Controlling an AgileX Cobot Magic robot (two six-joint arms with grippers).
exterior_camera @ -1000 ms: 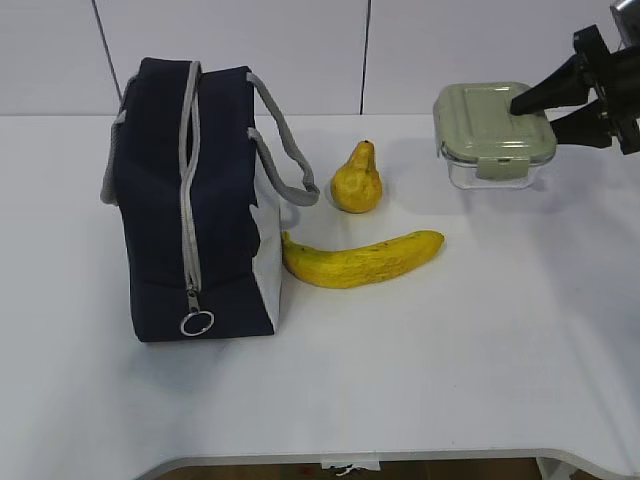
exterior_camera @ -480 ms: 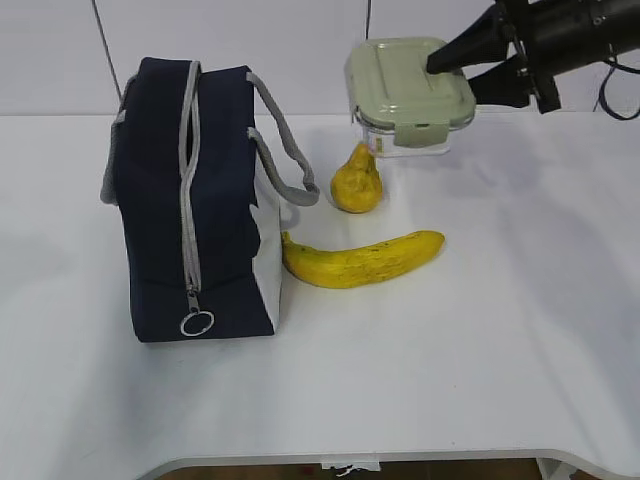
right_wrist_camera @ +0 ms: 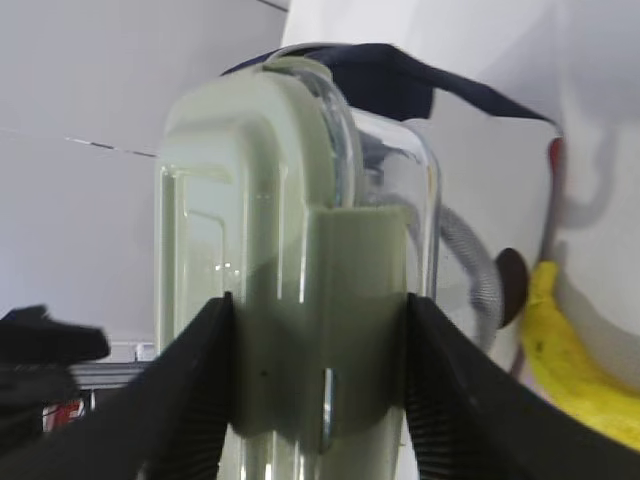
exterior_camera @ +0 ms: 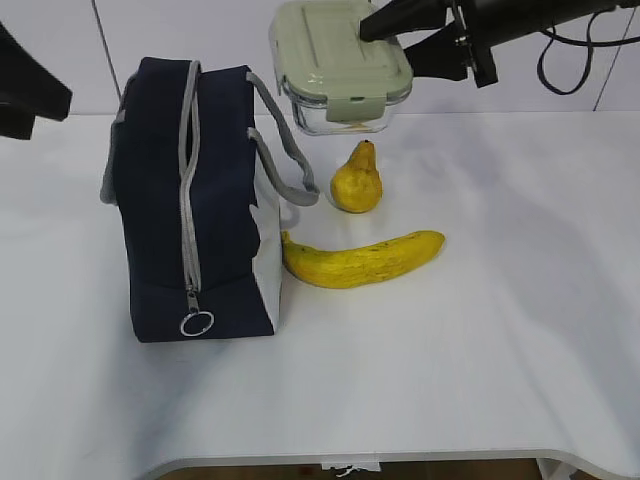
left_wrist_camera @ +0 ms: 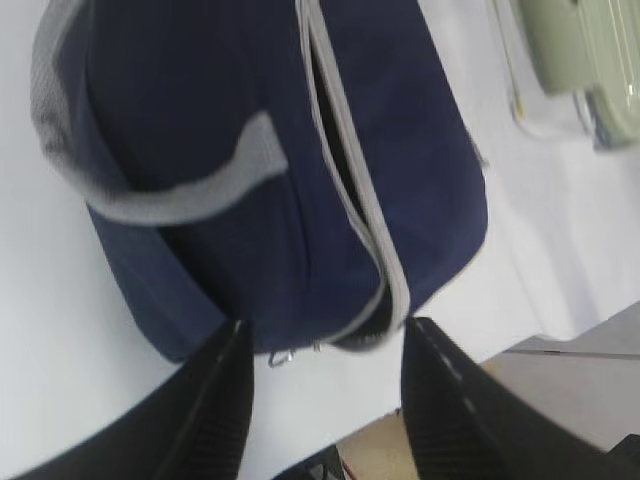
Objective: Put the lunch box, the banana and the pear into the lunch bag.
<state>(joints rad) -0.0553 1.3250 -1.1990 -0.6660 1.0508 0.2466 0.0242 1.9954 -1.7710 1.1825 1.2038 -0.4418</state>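
Sage-lidded lunch box [exterior_camera: 342,66] clamped in right tool [exterior_camera: 408,38], aloft near lunch bag [exterior_camera: 190,200]; left tool [left_wrist_camera: 322,385] spread, empty, left of the bag.

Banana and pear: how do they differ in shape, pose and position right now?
The banana is long and curved, lying flat; the pear is short and bulbous, standing with its stem up. The banana sits nearer the camera, one end by the lunch bag; the pear is farther back. Both are yellow and rest on the table.

Matt navy cloth lunch bag [exterior_camera: 190,200]; glossy clear plastic lunch box [exterior_camera: 340,65].
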